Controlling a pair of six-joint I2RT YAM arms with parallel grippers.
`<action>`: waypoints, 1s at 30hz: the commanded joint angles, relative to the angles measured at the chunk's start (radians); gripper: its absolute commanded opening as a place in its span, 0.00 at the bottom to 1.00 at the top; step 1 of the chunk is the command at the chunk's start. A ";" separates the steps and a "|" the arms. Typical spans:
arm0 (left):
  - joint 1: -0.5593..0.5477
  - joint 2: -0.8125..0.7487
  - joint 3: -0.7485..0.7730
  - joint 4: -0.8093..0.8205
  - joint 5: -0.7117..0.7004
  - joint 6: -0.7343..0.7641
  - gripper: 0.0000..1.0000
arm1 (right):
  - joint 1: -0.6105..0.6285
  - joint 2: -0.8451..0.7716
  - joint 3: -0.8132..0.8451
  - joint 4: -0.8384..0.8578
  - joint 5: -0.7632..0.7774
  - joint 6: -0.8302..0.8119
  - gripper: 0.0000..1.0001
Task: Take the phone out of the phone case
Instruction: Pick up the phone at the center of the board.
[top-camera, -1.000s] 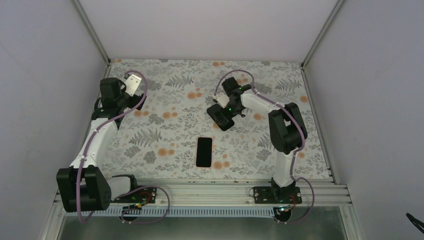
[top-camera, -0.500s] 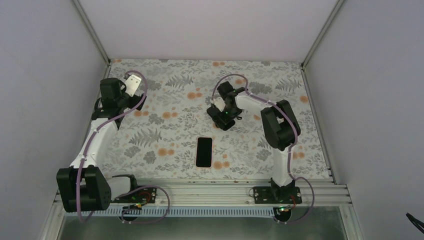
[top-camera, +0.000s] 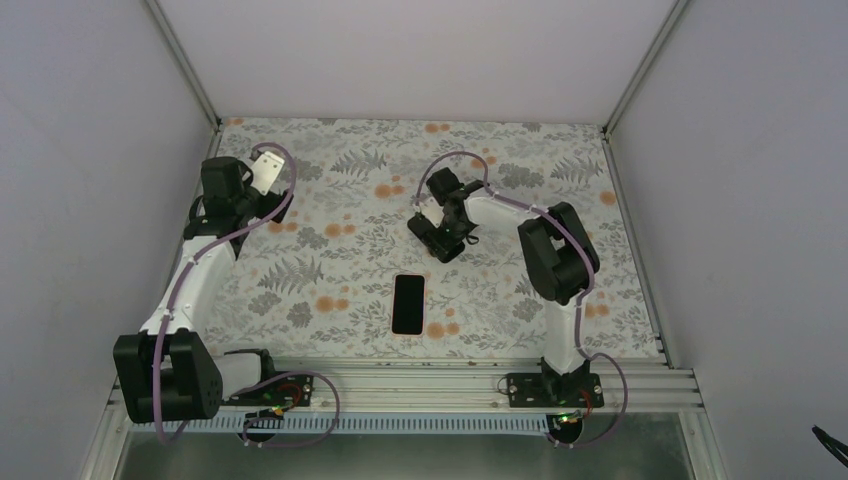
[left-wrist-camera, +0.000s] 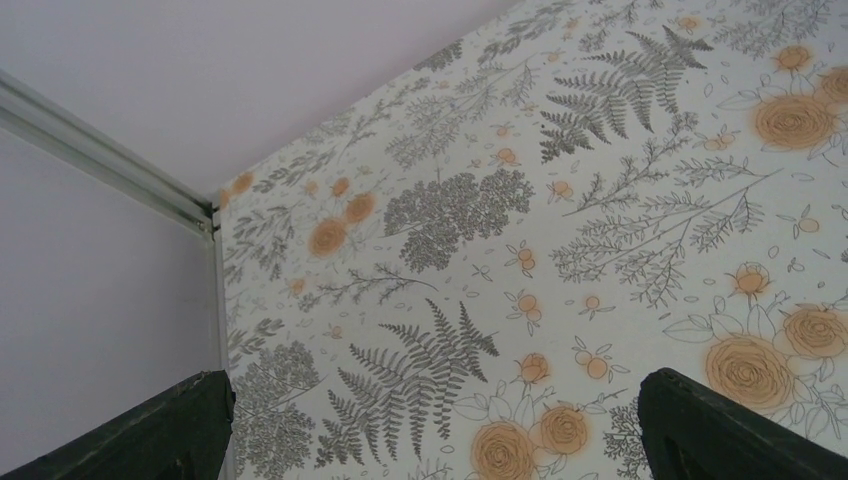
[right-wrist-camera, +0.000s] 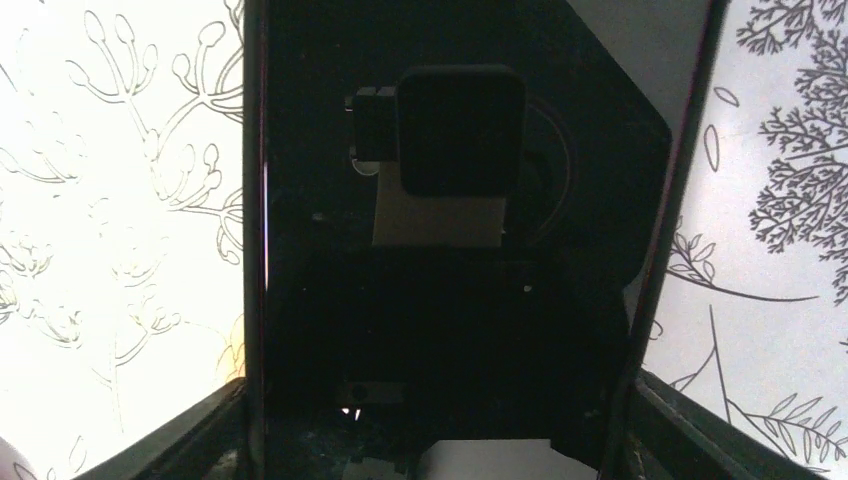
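Phone (top-camera: 408, 303) lies on floral table (top-camera: 330, 250); right claw (top-camera: 440, 242) grips cased phone beyond.

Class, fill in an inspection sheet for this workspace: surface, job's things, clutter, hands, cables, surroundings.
Surface: floral mat, flat.
Job's things: phone is still in its case, farther back, in the right hand.
Clutter: another phone lies on the table, nearer the front.
Hands: left hand open, empty, at the far left; right hand shut on the case.
Cables: purple cables run along both arms.
Surroundings: plain walls on three sides; metal rail at the near edge.
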 joint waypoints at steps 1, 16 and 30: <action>0.006 0.035 0.062 -0.052 0.035 0.033 1.00 | 0.010 0.076 -0.091 0.037 0.103 -0.031 0.72; -0.011 0.430 0.604 -0.608 0.608 0.057 1.00 | 0.061 -0.167 -0.072 0.152 0.206 -0.072 0.46; -0.096 0.900 1.105 -0.982 0.924 -0.034 1.00 | 0.227 -0.268 0.035 0.238 0.272 -0.107 0.44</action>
